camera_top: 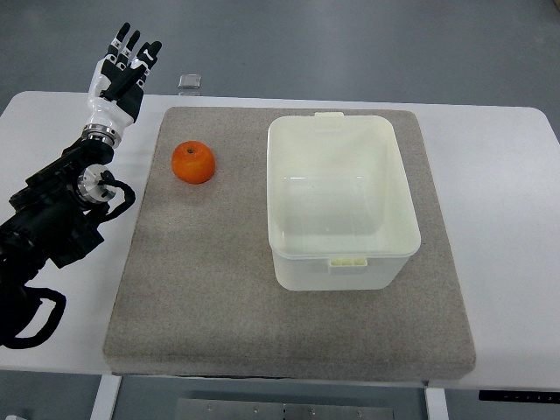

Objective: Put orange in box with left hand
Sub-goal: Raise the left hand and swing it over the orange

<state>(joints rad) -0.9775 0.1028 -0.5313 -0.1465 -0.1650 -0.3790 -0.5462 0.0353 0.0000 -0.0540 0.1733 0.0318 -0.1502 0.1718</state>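
- Nearest the camera, the front edge of a grey felt mat (219, 297) lies flat on the white worktop (507, 227), covering most of its middle.
- On the right half of the mat stands a white plastic box (289, 192), open at the top, with nothing visible inside.
- An orange (192, 162) rests on the mat's far left part, to the left of the box and clearly apart from it.
- Coming in from the picture's left edge, the black left arm (52, 219) stretches toward the far left corner of the worktop.
- Its left hand (118, 79) is raised past that corner, with the fingers (131, 44) straight, slightly apart and holding nothing.
- Relative to those fingers, the orange lies to the right and nearer the camera, well apart and untouched.
- A small grey metal piece (190, 81) sits just beyond the worktop's far edge.
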